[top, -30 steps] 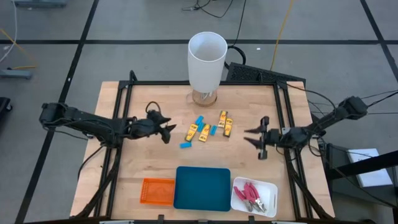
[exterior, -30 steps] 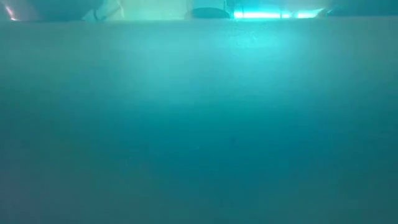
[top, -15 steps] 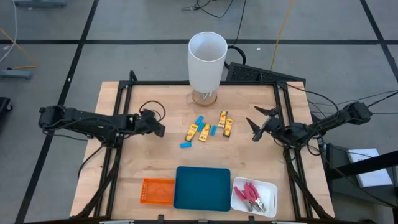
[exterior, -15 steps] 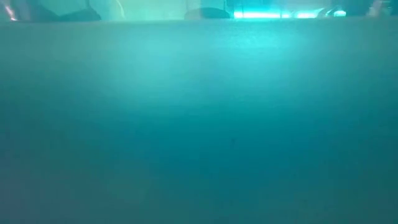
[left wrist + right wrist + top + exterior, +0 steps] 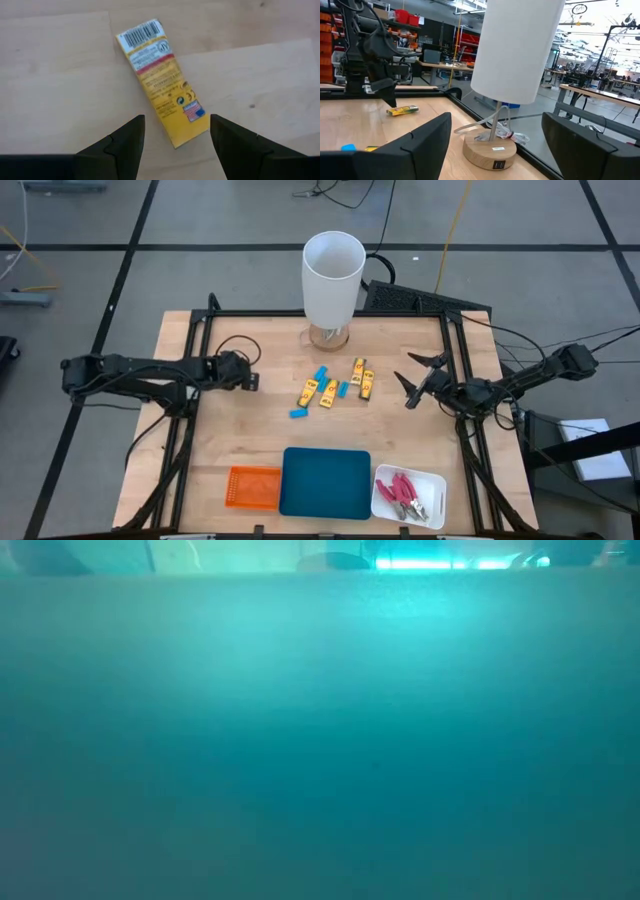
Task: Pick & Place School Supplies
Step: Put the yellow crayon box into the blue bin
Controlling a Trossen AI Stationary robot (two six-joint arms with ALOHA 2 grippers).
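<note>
High view: white cylinder [image 5: 333,278] stands at the table's [image 5: 190,450] far edge. Just in front of it lie the school supplies: yellow pieces [image 5: 362,377] and light-blue blocks [image 5: 321,374], loose on the wood. Left gripper [image 5: 248,378] sits left of that cluster, finger spread can't tell here. Right gripper [image 5: 409,386] sits right of the cluster, fingers spread wide, empty. Front of the table from the cylinder: orange tray [image 5: 252,487], teal tray [image 5: 326,482], white tray [image 5: 432,484] holding red-handled pliers [image 5: 402,491].

Low view: only a teal blur, nothing readable.

Left wrist view: fingers [image 5: 120,145] set wide apart, empty, above a yellow piece [image 5: 161,80] flat on the wood.

Right wrist view: fingers [image 5: 420,142] wide apart, empty; cylinder [image 5: 518,48] on its wooden base ahead, a yellow piece [image 5: 402,110] beyond.
</note>
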